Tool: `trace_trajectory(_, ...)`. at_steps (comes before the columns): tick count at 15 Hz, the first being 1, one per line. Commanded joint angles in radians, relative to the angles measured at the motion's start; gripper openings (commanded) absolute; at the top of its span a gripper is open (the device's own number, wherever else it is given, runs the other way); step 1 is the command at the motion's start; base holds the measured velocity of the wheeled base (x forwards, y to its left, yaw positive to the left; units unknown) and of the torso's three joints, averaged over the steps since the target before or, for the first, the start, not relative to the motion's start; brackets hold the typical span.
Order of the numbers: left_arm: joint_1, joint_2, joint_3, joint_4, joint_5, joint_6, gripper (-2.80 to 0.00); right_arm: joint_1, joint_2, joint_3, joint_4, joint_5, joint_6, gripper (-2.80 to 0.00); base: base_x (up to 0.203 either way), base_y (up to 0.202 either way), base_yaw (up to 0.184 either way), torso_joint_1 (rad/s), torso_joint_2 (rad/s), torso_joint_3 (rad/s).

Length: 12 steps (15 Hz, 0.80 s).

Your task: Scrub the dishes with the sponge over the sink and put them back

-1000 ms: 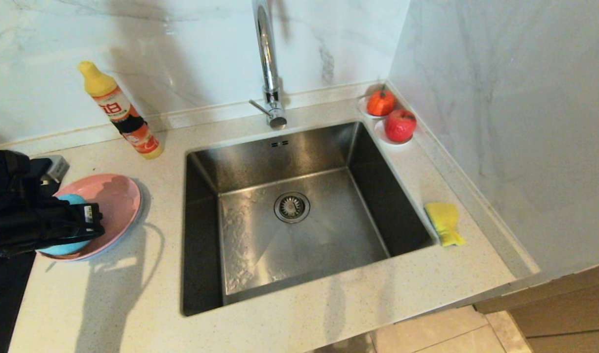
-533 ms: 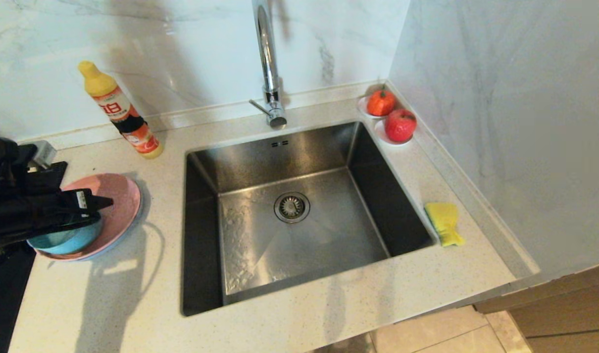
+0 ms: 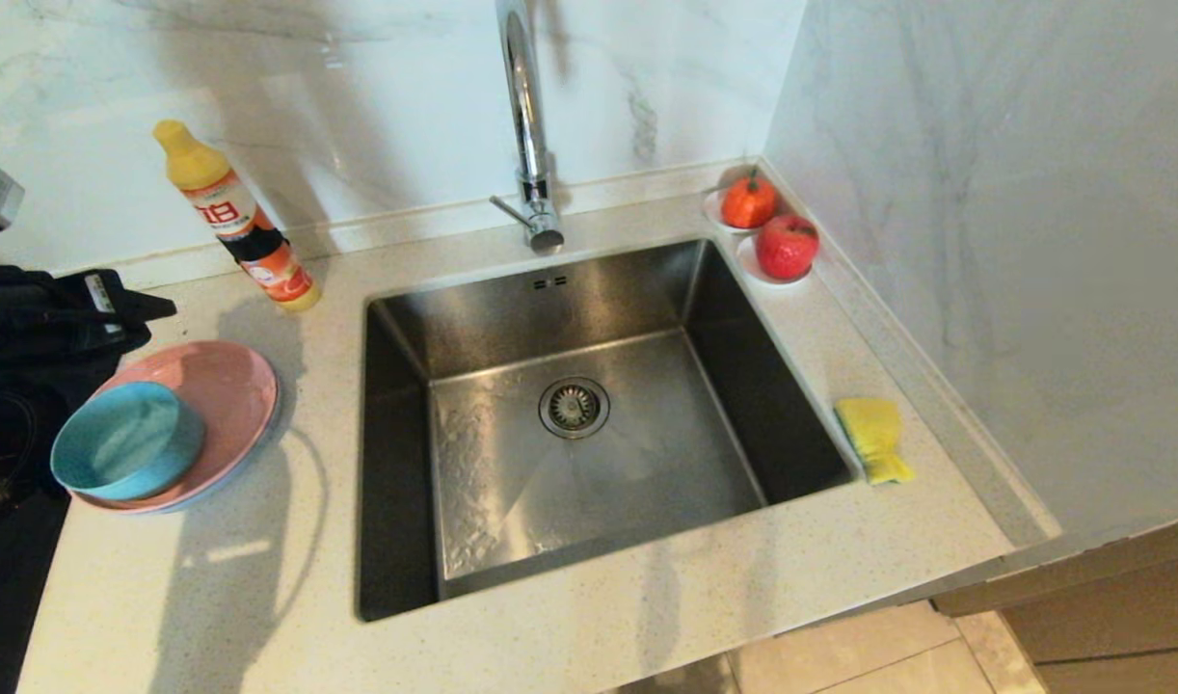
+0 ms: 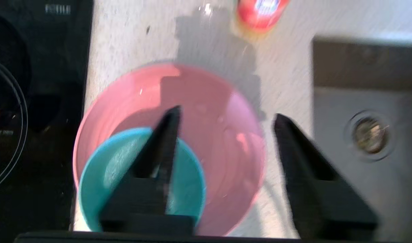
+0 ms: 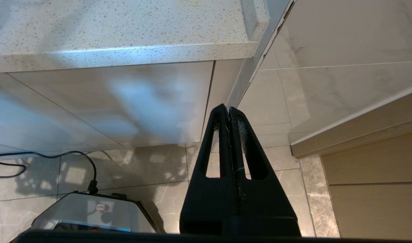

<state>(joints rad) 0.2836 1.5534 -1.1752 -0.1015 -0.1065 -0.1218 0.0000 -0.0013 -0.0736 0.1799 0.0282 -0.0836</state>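
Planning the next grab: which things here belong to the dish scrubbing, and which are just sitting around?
Job: teal bowl on pink plate; sponge right of sink; tap; open left gripper above the dishes.
Lying about: detergent bottle, two fruits on saucers, stovetop.

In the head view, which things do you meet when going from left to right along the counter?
Teal-blue bowl on the pink plate → detergent bottle → sink with drain → red apple → yellow sponge.
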Motion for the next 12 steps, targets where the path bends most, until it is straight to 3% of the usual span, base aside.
trace_trajectory(1, -0.001, 0.004, -0.096, 0.029, -0.042, -0.048, -2.80, 0.000, 0.001, 0.000, 0.001, 0.001, -0.001, -2.80, 0.000, 0.000, 0.000, 0.000, 0.00, 0.000)
trace_trajectory(6, -0.132, -0.032, -0.220, 0.038, -0.061, -0.132, -2.80, 0.000, 0.001, 0.000, 0.001, 0.001, -0.001, -2.80, 0.000, 0.000, 0.000, 0.000, 0.00, 0.000)
trace_trajectory(9, -0.159, -0.078, -0.222, 0.039, -0.062, -0.136, -2.80, 0.000, 0.001, 0.000, 0.001, 0.001, -0.001, -2.80, 0.000, 0.000, 0.000, 0.000, 0.00, 0.000)
trace_trajectory(12, -0.252, -0.162, -0.193, 0.055, -0.059, -0.133, -2.80, 0.000, 0.001, 0.000, 0.001, 0.001, -0.001, -2.80, 0.000, 0.000, 0.000, 0.000, 0.00, 0.000)
